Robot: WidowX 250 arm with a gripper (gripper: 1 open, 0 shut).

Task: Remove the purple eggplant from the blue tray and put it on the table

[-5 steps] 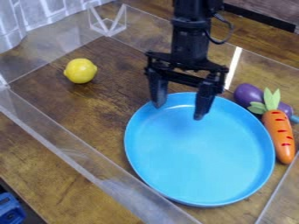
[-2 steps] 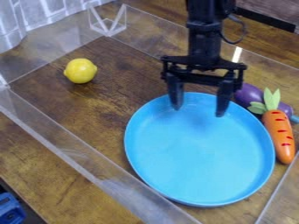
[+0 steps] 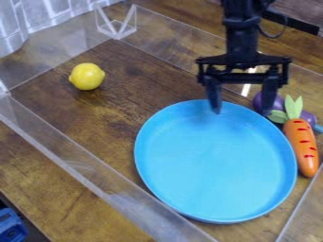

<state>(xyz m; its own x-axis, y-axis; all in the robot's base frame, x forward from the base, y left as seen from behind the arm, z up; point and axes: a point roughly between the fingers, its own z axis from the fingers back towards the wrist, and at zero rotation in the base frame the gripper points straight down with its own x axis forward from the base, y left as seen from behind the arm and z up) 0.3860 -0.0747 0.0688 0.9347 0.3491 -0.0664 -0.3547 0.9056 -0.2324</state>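
Far to the left on the dark wooden bench (image 3: 51, 142), a yellow lemon (image 3: 86, 76) sat alone, well apart from everything else, with a low clear acrylic wall (image 3: 57, 128) running along the near edge. Toward the middle, the blue tray (image 3: 190, 180) lay flat, its floor bare, its raised rim reaching almost to the right-hand wall. Above the tray's far rim hung my end effector (image 3: 243, 97), pointing steeply down, its two dark fingers (image 3: 213, 95) spread wide apart and gripping nothing. One fingertip stood over the tray's far edge; the other dropped just in front of the purple eggplant (image 3: 269, 100). That eggplant lay outside the tray, on the bench just beyond the tray's far right rim, close beside my right-side finger and partly hidden by it; I could not tell whether the finger touched it. Its dark glossy body showed to the right of the finger. Right of that again, an orange carrot (image 3: 304, 144) with green leaves lay lengthwise along the tray's right rim, its leafy top close against the eggplant.
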